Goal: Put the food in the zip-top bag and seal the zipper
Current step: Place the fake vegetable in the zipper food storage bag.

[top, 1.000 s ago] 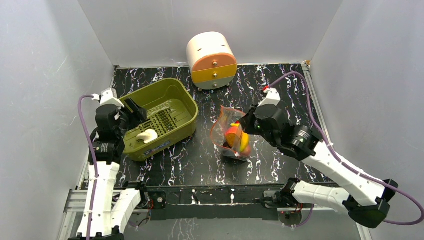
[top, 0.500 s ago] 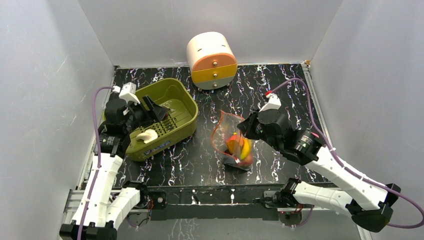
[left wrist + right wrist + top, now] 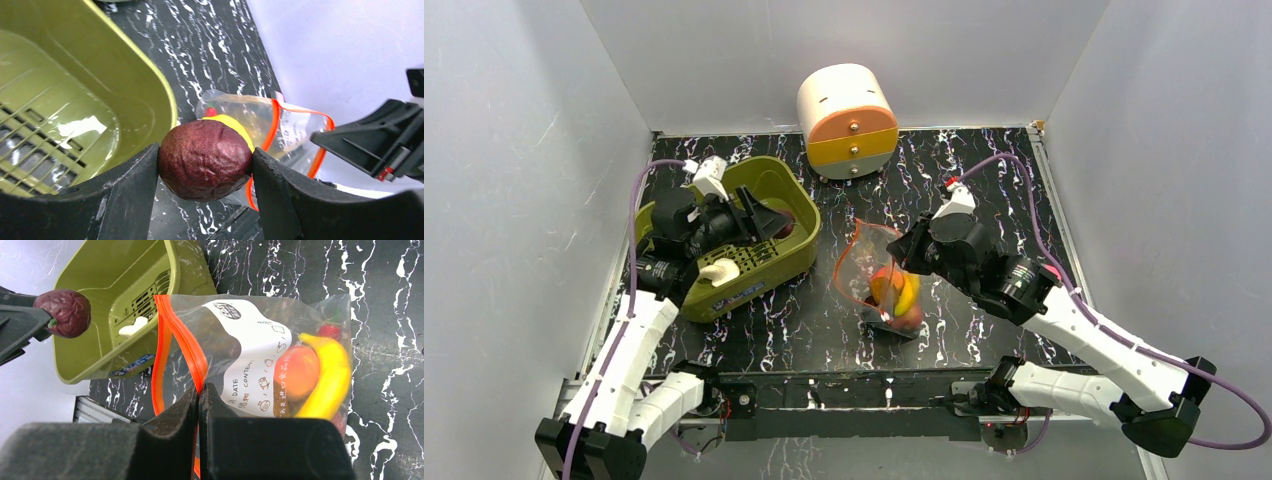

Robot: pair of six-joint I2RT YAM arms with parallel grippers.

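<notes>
My left gripper [image 3: 205, 167] is shut on a wrinkled dark purple ball [image 3: 205, 159], held above the olive-green basket's right rim [image 3: 807, 232] and facing the bag's mouth. The clear zip-top bag [image 3: 864, 262] stands mid-table, its mouth open toward the left. My right gripper [image 3: 199, 390] is shut on the bag's red-orange zipper [image 3: 176, 337] at the near lip. Inside the bag lie a yellow banana [image 3: 334, 382], an orange-pink round fruit [image 3: 296, 371] and a small red piece [image 3: 330, 331]. The ball also shows in the right wrist view [image 3: 63, 313].
A white food piece [image 3: 719, 270] lies on the basket's slotted floor. A white and orange drawer unit [image 3: 847, 120] stands at the back wall. White walls close in the black marbled table [image 3: 984, 180] on three sides.
My left arm has swung up and right across the basket, bringing the ball to its right rim. The right gripper has shifted the bag slightly left.
</notes>
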